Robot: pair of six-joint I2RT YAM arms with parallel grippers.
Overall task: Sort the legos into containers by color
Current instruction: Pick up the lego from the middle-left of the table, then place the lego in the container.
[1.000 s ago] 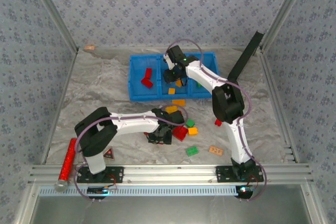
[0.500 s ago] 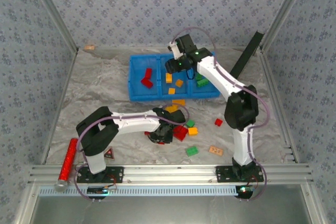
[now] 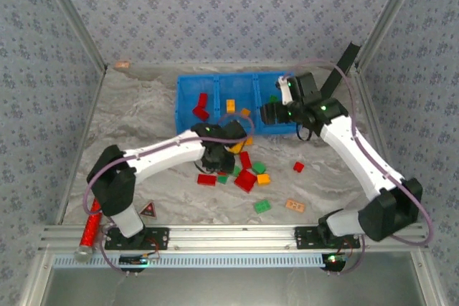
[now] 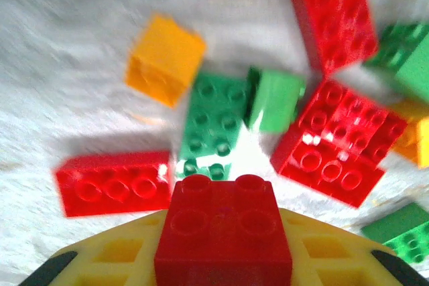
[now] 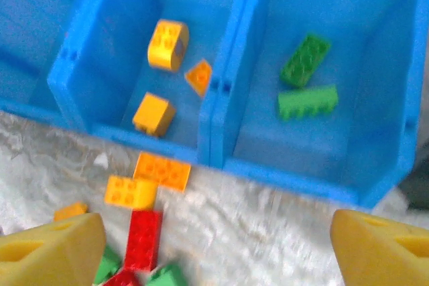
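Red 2x2 brick (image 4: 224,232) is pinched in the left gripper (image 3: 215,157), studs toward the wrist camera. It's held above the loose pile (image 3: 244,173) on the table (image 3: 143,120), just in front of the blue tray (image 3: 188,134).

We're mid-carry on a red: pick is done, drop is not. Next move as we read it: lift clear of the pile, go forward over the tray's front wall into the left compartment (image 3: 185,105), where two reds (image 3: 201,107) already lie, then release. The orange bin is next door, so we want to be well inside before opening.

Right gripper (image 3: 276,112) hangs over the tray's front edge by the right compartment (image 5: 362,132), fingers spread wide with nothing between them. We count three orange bricks (image 5: 167,45) in the middle compartment (image 5: 114,51) and two greens (image 5: 305,58) in the right one.

Versus a second ago: the right arm has swung from over the middle bin to the right end and unfolded, and its jaws have opened. The left arm has stretched toward the tray, and a red oblong (image 3: 206,179) now lies uncovered where its gripper was.
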